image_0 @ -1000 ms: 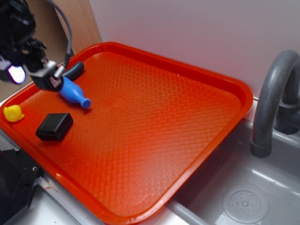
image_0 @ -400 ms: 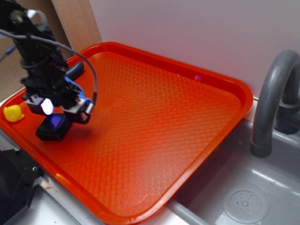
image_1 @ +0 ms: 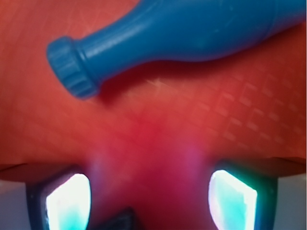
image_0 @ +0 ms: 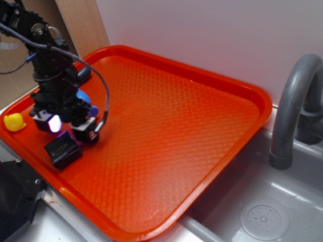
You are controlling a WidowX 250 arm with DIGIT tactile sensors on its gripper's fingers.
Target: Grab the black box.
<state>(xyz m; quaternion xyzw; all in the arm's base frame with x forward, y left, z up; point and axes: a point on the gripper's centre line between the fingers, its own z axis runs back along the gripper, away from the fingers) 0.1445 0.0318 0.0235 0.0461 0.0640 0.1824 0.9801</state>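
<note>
The red tray (image_0: 202, 131) served as the landmark — a broad textured sheet with a raised rim, filling most of the exterior view. Off its right corner sat a grey sink (image_0: 262, 212) with a curved grey faucet (image_0: 290, 111), and behind the tray rose a pale wall (image_0: 202, 30).

Over the tray's left end stood the black robot arm (image_0: 48, 60), cables looping off it, reaching down toward the tray surface. Its gripper (image_0: 68, 128) hung low, a lit patch glowing on its near face. In the wrist view the two fingers (image_1: 67, 201) showed as bright glowing pads at the bottom corners, spread well apart with bare tray and a dark corner of the black box between them — released, grasping nothing.

The black box (image_0: 63, 151) lay flat on the tray near its left front rim, just below the gripper and turned at an angle to that rim; whether the fingers touched it could not be told.

The blue toy bottle (image_1: 182, 33) lay on its side on the tray ahead of the fingers, cap end pointing left in the wrist view; in the exterior view only a sliver of it showed behind the arm.

A dark grey cylindrical piece (image_0: 83, 74) lay near the tray's back left rim, partly hidden by the arm.

A small yellow duck (image_0: 15, 122) sat at the tray's far left corner, apart from the box.
</note>
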